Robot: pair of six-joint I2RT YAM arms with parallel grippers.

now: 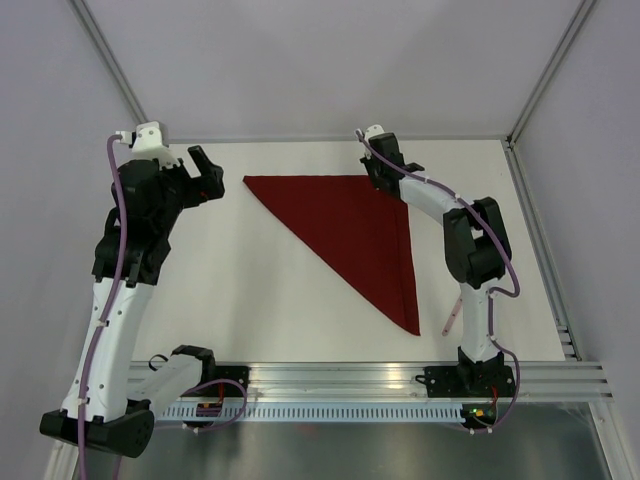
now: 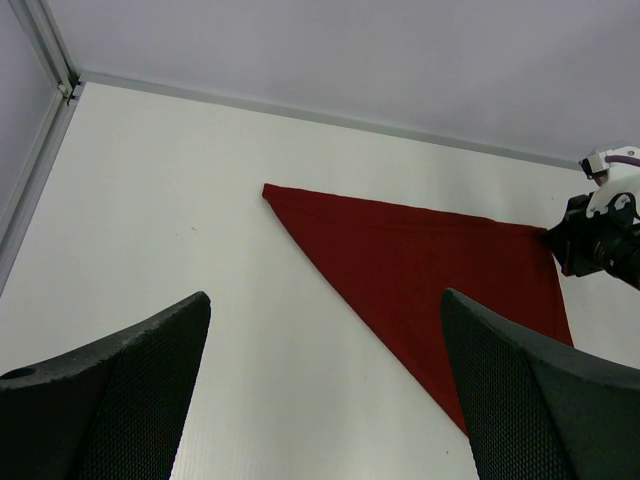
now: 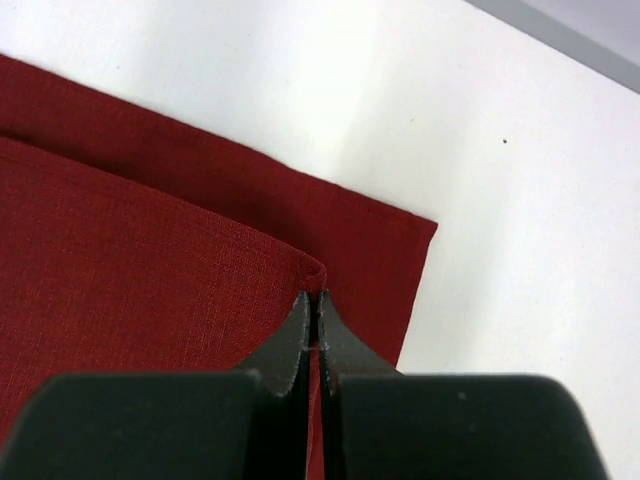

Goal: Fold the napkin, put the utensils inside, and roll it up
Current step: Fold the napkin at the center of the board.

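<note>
The dark red napkin [image 1: 360, 232] lies folded into a triangle on the white table, its long edge running from far left to near right. My right gripper [image 1: 383, 176] is shut on the napkin's upper layer [image 3: 150, 300] at the far right corner, with the lower layer's corner [image 3: 395, 250] lying flat just beyond the pinched one. The fork [image 1: 452, 314] lies near the right arm's base, mostly hidden behind the arm. My left gripper [image 1: 208, 175] hovers open left of the napkin's far left tip [image 2: 275, 192], with nothing between its fingers [image 2: 530, 400].
A metal frame rail [image 1: 545, 250] runs along the table's right edge, and another rail [image 2: 40, 55] borders the far left corner. The arm bases [image 1: 470, 385] sit on a slotted rail at the near edge. Pale walls close the back.
</note>
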